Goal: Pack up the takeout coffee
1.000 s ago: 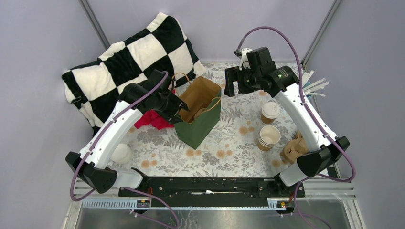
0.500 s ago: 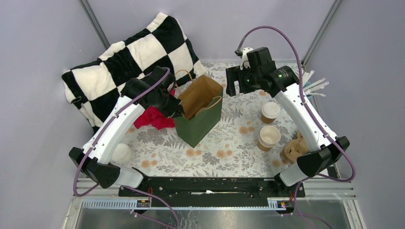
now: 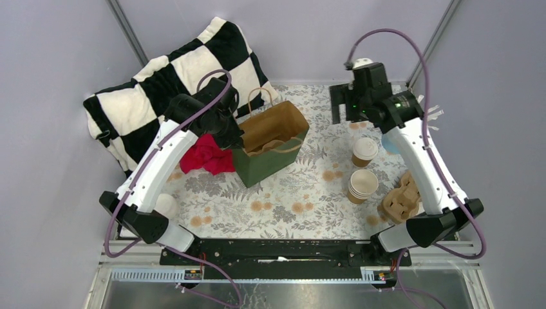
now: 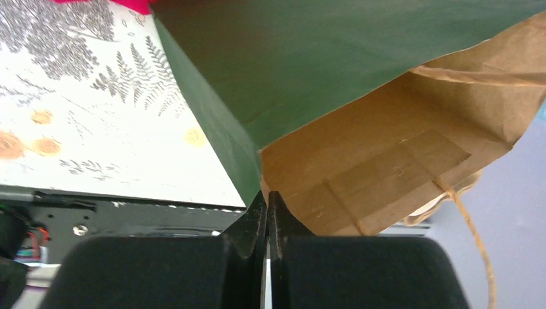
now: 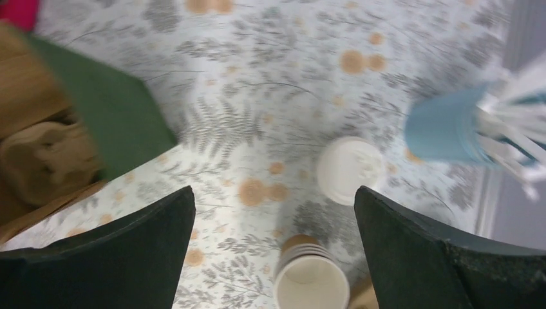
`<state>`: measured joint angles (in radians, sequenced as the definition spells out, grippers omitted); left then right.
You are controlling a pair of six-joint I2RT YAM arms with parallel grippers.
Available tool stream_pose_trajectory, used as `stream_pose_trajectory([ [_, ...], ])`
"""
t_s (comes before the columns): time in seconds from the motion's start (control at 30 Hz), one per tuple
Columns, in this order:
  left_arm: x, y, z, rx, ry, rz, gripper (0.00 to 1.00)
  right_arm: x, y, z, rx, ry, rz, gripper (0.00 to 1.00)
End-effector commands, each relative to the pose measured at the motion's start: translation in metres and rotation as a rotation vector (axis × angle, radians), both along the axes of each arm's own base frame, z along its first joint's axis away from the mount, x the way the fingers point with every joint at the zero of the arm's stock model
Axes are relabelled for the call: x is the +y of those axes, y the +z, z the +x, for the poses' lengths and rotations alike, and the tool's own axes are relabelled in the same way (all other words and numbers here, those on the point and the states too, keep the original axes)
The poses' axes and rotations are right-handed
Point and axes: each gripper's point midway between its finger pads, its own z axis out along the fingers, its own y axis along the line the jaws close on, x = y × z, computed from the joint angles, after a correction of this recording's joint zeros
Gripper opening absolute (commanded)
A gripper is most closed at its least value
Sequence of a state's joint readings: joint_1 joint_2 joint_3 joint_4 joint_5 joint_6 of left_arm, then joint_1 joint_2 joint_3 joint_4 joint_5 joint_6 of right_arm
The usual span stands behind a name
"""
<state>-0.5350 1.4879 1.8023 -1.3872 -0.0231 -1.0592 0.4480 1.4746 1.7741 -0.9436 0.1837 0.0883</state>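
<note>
From above, the left claw is pinched tight on the near left rim of the green bag, which stands open on the table beside a red cloth and in front of a checked pillow; the right claw hangs spread wide over the far right of the table, holding nothing; the coffee stands upright, lid on, near that claw and on its base side, well apart from the bag; a cup stack stands just nearer, with a carrier to its right. From the left wrist, the left claw is fully closed on the bag at its edge, green outside, brown inside. From the right wrist, the right claw gapes empty; the coffee shows between its fingers, nearer the right one and untouched; the cup stack is just beside it, a blue cup farther right, the bag off left.
</note>
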Motion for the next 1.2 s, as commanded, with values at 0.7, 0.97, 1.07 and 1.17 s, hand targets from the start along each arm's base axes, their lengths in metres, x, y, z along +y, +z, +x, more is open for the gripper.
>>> stream_pose_trajectory([
  [0.7,-0.018,0.038,-0.002,-0.481,-0.718,0.105,0.00,-0.111,-0.106,-0.018,0.382,-0.353,-0.173,1.00],
  [0.97,-0.017,0.065,-0.011,-0.561,-0.725,0.109,0.00,-0.106,-0.106,-0.020,0.357,-0.358,-0.132,1.00],
  [1.07,0.007,0.069,-0.004,-0.538,-0.642,0.243,0.00,-0.105,-0.105,-0.020,0.354,-0.358,-0.121,1.00],
  [1.17,0.034,0.067,0.004,-0.499,-0.547,0.404,0.00,-0.109,-0.105,-0.017,0.339,-0.384,-0.133,1.00],
])
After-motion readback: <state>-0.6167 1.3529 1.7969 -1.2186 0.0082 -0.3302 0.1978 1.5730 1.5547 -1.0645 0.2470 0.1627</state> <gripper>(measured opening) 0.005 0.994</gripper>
